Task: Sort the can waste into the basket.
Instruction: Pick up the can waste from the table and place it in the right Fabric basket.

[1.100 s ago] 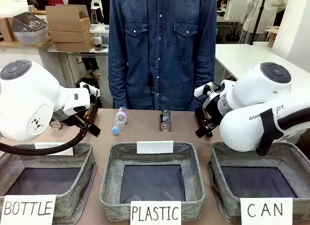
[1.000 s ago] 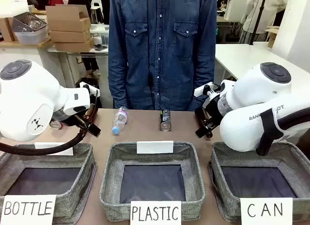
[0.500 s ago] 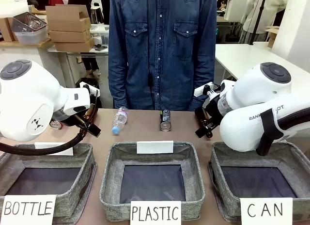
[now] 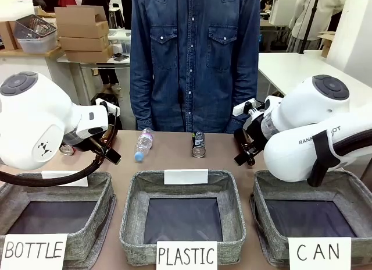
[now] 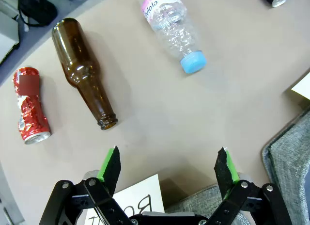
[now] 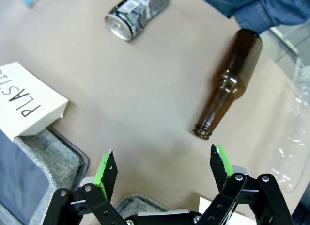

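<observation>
Front view: the CAN basket (image 4: pixel 260 220) stands at the robot's right end of the row. Only its dark lining shows inside, so neither can is judged sorted yet.
Dark can (image 4: pixel 199 144): lies on its side on the table, beyond the CAN basket and off to its left, apart from it.
Red can (image 5: pixel 30 108): dented, on its side, well apart from the CAN basket on the left arm's side, near a brown bottle (image 5: pixel 82 72).
Left gripper (image 5: pixel 167 162): jaws spread wide, nothing between them.
Right gripper (image 6: pixel 162 159): jaws apart, empty.
Risk, wrong pick: the other brown bottle (image 6: pixel 227 84) lies nearer the right gripper than the dark can does.
Risk, roll: a pinch off-centre on a round can wall could push it away.
Risk, wrong bin: the red can must pass two other baskets to reach the CAN basket, so an early release would missort it.
</observation>
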{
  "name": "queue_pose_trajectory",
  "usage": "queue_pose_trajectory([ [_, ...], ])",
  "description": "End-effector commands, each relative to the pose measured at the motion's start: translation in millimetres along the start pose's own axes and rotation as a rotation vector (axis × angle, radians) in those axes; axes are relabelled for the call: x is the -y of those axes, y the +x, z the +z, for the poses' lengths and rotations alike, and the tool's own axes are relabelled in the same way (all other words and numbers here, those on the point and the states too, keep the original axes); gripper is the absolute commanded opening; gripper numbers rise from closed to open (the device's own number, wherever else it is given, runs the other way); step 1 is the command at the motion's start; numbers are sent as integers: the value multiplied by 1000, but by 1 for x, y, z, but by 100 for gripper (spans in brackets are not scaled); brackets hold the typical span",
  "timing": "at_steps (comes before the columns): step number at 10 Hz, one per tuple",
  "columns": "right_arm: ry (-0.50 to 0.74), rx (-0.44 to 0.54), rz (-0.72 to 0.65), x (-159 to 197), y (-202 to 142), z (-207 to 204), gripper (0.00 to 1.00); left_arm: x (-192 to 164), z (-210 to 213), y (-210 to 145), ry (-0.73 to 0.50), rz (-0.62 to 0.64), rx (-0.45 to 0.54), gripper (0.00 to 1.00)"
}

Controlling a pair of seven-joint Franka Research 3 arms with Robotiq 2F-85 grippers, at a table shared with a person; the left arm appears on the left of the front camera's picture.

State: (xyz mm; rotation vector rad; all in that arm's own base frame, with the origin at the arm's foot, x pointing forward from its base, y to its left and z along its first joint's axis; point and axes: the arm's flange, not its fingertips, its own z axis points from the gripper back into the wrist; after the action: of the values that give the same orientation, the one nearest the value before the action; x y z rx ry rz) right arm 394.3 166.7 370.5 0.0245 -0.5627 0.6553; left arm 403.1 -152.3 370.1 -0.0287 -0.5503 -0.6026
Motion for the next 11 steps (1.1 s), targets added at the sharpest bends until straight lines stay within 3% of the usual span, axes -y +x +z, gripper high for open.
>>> queue_pose_trajectory([
  [1,0,0,0,0,0,0,100,0,0,0,0,0,0,100],
  [3,-28,94,18,27,-1,94,100,-3,107,-5,-55,-54,70,100],
  [4,-10,183,50,33,-13,155,100,9,167,-28,-25,-141,152,100],
  [5,-1,264,79,27,-27,194,100,17,199,-49,-23,-210,237,100],
  [6,-10,253,17,20,-28,198,100,20,197,-53,9,-208,241,100],
  [7,-45,185,15,35,25,132,100,5,143,32,-14,-123,156,100],
  [8,-42,239,12,37,22,182,100,5,143,32,-14,-123,156,100],
  [9,-50,189,12,34,21,173,100,6,205,25,4,-169,215,100],
  [10,34,182,7,36,19,172,100,1,201,28,-97,-186,196,100],
  [11,200,156,-61,43,16,174,100,-14,202,26,-344,-154,180,100],
])
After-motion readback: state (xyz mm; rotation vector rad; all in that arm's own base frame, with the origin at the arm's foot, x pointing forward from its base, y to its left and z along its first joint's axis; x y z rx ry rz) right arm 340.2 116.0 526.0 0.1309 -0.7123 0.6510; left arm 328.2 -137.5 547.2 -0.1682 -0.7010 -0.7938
